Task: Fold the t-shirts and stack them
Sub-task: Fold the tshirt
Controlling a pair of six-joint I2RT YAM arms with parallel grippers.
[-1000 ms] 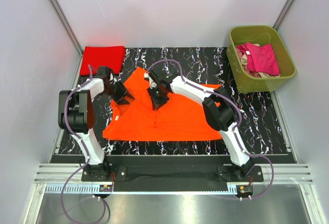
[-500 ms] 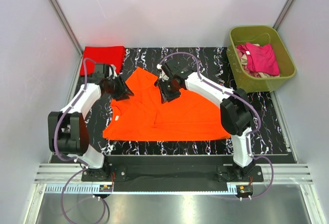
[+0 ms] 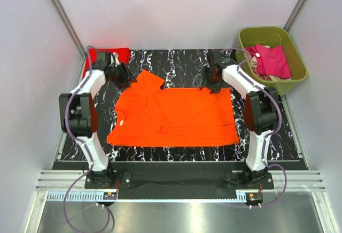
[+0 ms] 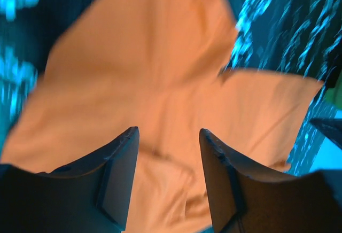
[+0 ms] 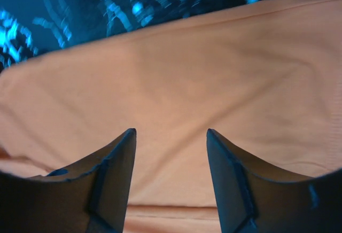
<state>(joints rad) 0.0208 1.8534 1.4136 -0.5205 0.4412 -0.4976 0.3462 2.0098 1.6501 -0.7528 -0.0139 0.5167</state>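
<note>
Orange shirt is lying flat on the table; left gripper and right gripper are hanging over its far edge, jaws parted, gripping nothing.

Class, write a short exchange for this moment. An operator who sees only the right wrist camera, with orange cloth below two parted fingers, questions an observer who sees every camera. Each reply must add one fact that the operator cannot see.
Operator: I see only orange cloth under my claw. Where on the shirt am I?
Observer: Your right claw is at the far right corner of the orange shirt, which lies spread flat.
Operator: Are other shirts waiting?
Observer: Yes, a pink shirt lies crumpled in the green tub at the far right.
</note>
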